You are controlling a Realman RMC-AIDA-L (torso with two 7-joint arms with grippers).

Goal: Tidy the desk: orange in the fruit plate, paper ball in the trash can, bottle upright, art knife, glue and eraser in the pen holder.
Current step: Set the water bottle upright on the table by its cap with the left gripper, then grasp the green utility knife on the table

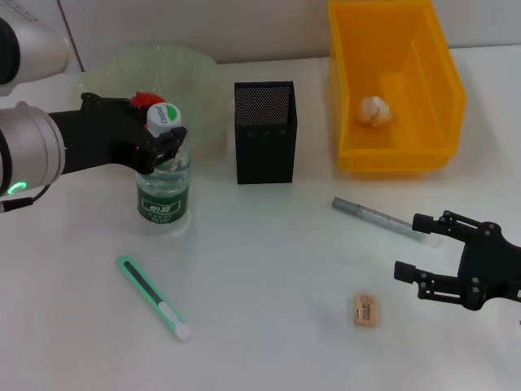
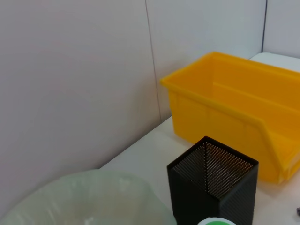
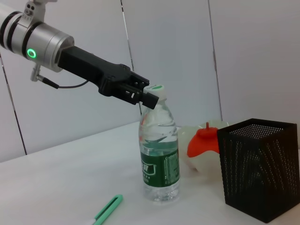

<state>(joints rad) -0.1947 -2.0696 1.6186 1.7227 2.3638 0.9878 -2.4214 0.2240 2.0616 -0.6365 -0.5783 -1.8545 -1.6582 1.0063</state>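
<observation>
The clear plastic water bottle with the green label (image 1: 164,186) stands upright left of centre, our left gripper (image 1: 168,140) closed about its neck. Orange (image 1: 146,100) in the pale-green glass plate (image 1: 106,73) and paper ball (image 1: 374,111) in the yellow bin (image 1: 444,90) look done. The tan eraser (image 1: 365,310), grey glue pen (image 1: 383,219) and green art knife (image 1: 152,296) remain outside the black mesh holder (image 1: 265,134); our right gripper (image 1: 415,246), lower right, hangs open and empty.

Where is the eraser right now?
In the head view, the eraser lies on the table's near right, just left of the right gripper, below the grey pen.

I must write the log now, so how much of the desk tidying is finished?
Done: the paper ball lies in the trash can, the orange in the fruit plate. In hand: the bottle stands upright, the left claw at its neck. Left: the eraser, green art knife and grey stick lie outside the pen holder. The right claw hovers open near the stick.
</observation>
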